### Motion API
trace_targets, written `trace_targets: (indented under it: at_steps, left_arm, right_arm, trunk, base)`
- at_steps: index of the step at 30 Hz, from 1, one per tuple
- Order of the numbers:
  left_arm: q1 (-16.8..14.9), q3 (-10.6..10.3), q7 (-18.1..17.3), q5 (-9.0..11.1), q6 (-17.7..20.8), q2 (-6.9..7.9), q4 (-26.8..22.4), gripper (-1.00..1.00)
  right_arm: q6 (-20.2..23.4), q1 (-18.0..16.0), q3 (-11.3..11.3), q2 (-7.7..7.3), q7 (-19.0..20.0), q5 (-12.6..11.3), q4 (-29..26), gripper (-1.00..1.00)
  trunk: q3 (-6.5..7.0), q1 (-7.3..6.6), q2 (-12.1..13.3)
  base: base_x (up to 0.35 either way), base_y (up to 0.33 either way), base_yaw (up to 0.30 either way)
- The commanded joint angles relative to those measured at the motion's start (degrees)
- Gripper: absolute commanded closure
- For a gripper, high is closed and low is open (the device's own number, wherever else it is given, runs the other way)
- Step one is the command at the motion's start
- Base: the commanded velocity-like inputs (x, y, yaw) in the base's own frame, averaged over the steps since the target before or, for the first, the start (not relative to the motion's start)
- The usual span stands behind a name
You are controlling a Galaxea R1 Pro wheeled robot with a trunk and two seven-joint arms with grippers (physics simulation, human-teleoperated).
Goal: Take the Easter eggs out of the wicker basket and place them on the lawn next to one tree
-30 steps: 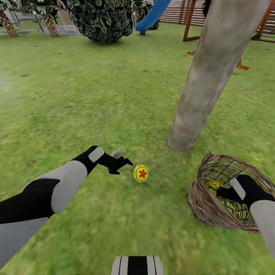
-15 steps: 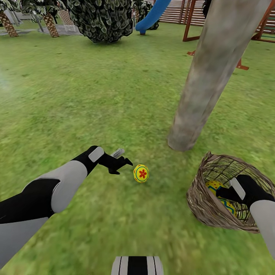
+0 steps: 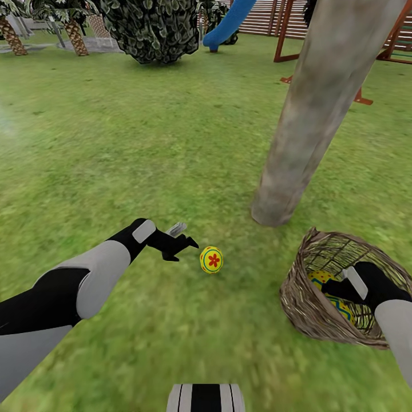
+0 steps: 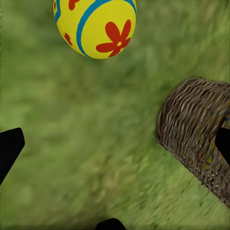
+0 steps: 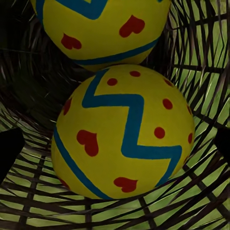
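Observation:
One yellow Easter egg (image 3: 212, 259) with a red flower lies on the lawn (image 3: 143, 149), a short way in front of the thick grey-brown tree (image 3: 303, 137). My left gripper (image 3: 189, 245) hovers open just left of this egg (image 4: 96, 26), apart from it. The wicker basket (image 3: 306, 303) stands tilted on the grass near the trunk's foot and shows too in the left wrist view (image 4: 196, 124). My right gripper (image 3: 331, 288) reaches into it, open. Its fingertips (image 5: 9, 148) flank a zigzag egg (image 5: 124, 134) without touching; a second egg (image 5: 100, 28) lies just beyond.
A dark round bush (image 3: 151, 28) and short palms (image 3: 74, 31) stand at the far left. A wooden playset (image 3: 286, 34) with a blue slide (image 3: 229, 23) rises behind the tree. Open grass spreads left and ahead.

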Motion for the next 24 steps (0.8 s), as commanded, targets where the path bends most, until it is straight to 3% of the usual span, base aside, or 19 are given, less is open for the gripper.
trace_targets:
  at_steps: [1, 16, 24]
  left_arm:
    - [0.0, 0.2, -0.1, -0.3, 0.2, -0.01, 0.0, -1.0]
    - [0.0, 0.0, -0.1, -0.3, 0.2, -0.01, 0.0, -1.0]
    - [0.0, 0.0, -0.1, -0.3, 0.2, 0.08, 0.0, -1.0]
  right_arm:
    - [0.2, 0.0, -0.1, 0.01, -0.4, -0.5, -0.1, -1.0]
    - [0.1, 0.0, -0.1, 0.01, -0.4, -0.4, -0.1, -1.0]
    - [-1.7, 0.0, 0.0, 0.01, -0.3, -0.4, 0.0, -1.0]
  trunk:
    - [-0.04, -0.01, 0.0]
    - [-2.48, 0.27, -0.2]
    - [-2.92, 0.32, -0.2]
  base:
    - [0.0, 0.0, 0.0]
    - [0.0, 0.0, 0.0]
    - [0.0, 0.0, 0.0]
